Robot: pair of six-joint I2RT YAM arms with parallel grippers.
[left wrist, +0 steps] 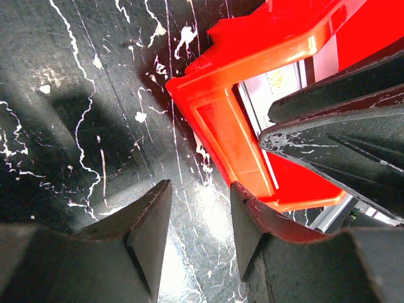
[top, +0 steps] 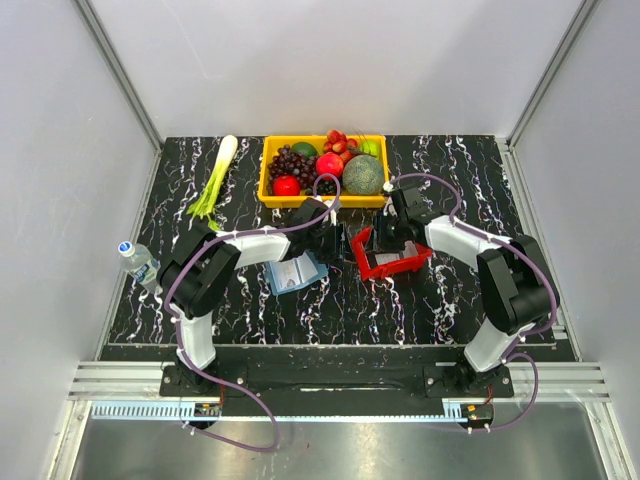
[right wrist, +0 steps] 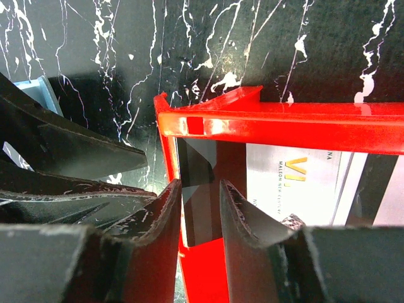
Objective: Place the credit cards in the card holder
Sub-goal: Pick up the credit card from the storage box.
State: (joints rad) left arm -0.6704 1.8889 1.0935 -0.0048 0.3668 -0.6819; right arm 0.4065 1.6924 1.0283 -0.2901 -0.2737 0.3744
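The red tray point(top: 412, 262) holds the credit cards: a dark grey card point(right wrist: 201, 167) leaning by its left wall and a white card with gold letters point(right wrist: 297, 183). My right gripper point(right wrist: 201, 196) is open, its fingers apart just over the dark card, the left finger above the tray wall. My left gripper point(left wrist: 201, 214) is open on bare table, its right finger point(left wrist: 252, 221) at the tray's outer corner point(left wrist: 208, 95). The blue card holder point(top: 297, 272) lies open left of the tray, partly under my left arm. From above, both grippers point(top: 345, 242) point(top: 383, 243) meet at the tray's left side.
A yellow basket point(top: 268, 180) of fruit stands at the back, just behind both wrists. A leek point(top: 215, 178) lies at the back left. A plastic bottle point(top: 137, 262) stands at the table's left edge. The right arm's fingers point(left wrist: 334, 126) fill the left wrist view's right side.
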